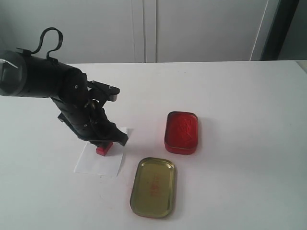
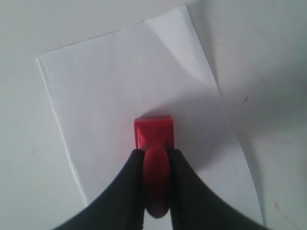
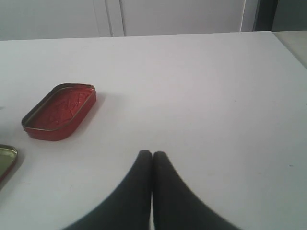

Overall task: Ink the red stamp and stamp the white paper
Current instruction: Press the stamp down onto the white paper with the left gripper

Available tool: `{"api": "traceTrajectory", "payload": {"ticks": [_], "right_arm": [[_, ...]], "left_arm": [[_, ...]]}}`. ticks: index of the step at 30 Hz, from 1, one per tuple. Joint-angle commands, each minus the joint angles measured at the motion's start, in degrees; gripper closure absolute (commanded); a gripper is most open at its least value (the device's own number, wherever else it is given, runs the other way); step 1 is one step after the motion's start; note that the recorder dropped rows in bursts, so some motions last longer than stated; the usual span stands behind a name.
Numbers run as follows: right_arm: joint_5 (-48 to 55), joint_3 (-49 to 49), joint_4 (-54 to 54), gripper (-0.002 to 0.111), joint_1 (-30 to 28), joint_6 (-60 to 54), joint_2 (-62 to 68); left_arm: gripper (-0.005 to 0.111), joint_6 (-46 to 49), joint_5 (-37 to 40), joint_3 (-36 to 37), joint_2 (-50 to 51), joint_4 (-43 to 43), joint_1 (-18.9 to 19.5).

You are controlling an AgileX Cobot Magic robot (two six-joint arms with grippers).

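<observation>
The red stamp (image 1: 103, 149) stands with its block base on the white paper (image 1: 93, 164), which lies on the table left of the tins. My left gripper (image 1: 106, 142) is shut on the stamp's handle from above. In the left wrist view the red stamp (image 2: 153, 132) sits near the middle of the white paper (image 2: 110, 81), the two black fingers (image 2: 132, 165) of the left gripper (image 2: 156, 154) pinching its rounded handle. The paper's folded corner shows at one end. My right gripper (image 3: 152, 155) hovers shut over bare table, holding nothing; it does not show in the exterior view.
The red ink pad tin (image 1: 182, 132) lies open right of the paper, also seen as the ink pad tin (image 3: 59, 111). The gold tin lid (image 1: 153, 186) lies in front of it near the table's front edge, its rim showing as the gold lid (image 3: 6, 160).
</observation>
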Motion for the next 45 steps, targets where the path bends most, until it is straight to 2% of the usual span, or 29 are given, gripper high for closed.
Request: {"api": "traceTrajectory", "payload": {"ticks": [1, 4, 16, 19, 22, 26, 29, 33, 40, 45], "right_arm": [[-0.76, 0.32, -0.4, 0.108, -0.22, 0.32, -0.27], [-0.76, 0.32, -0.4, 0.108, -0.22, 0.32, -0.27], [-0.76, 0.32, -0.4, 0.108, -0.22, 0.32, -0.27], [-0.76, 0.32, -0.4, 0.108, -0.22, 0.32, -0.27], [-0.76, 0.32, -0.4, 0.108, -0.22, 0.32, -0.27], [-0.76, 0.32, -0.4, 0.108, -0.22, 0.32, -0.27], [-0.76, 0.32, -0.4, 0.108, -0.22, 0.32, -0.27], [-0.76, 0.32, -0.4, 0.108, -0.22, 0.32, -0.27], [-0.76, 0.32, -0.4, 0.108, -0.22, 0.32, -0.27], [-0.76, 0.32, -0.4, 0.108, -0.22, 0.32, -0.27]], "left_arm": [[0.107, -0.22, -2.38, 2.42, 0.58, -0.64, -0.12], [0.107, -0.22, -4.47, 4.38, 1.67, -0.53, -0.12], [0.107, -0.22, -1.79, 4.37, 4.48, -1.28, -0.23], [0.107, 0.86, -1.2, 4.37, 4.48, 1.06, -0.12], [0.107, 1.28, -1.08, 4.37, 4.48, -1.68, -0.23], [0.107, 3.97, -0.1, 4.37, 4.48, 0.13, 0.0], [0.107, 2.39, 0.03, 4.37, 4.48, -2.14, -0.17], [0.107, 6.06, 0.05, 4.37, 4.48, -1.91, -0.18], [0.107, 5.28, 0.34, 4.37, 4.48, -4.66, -0.25], [0.107, 6.12, 0.91, 4.37, 4.48, -0.61, -0.13]]}}
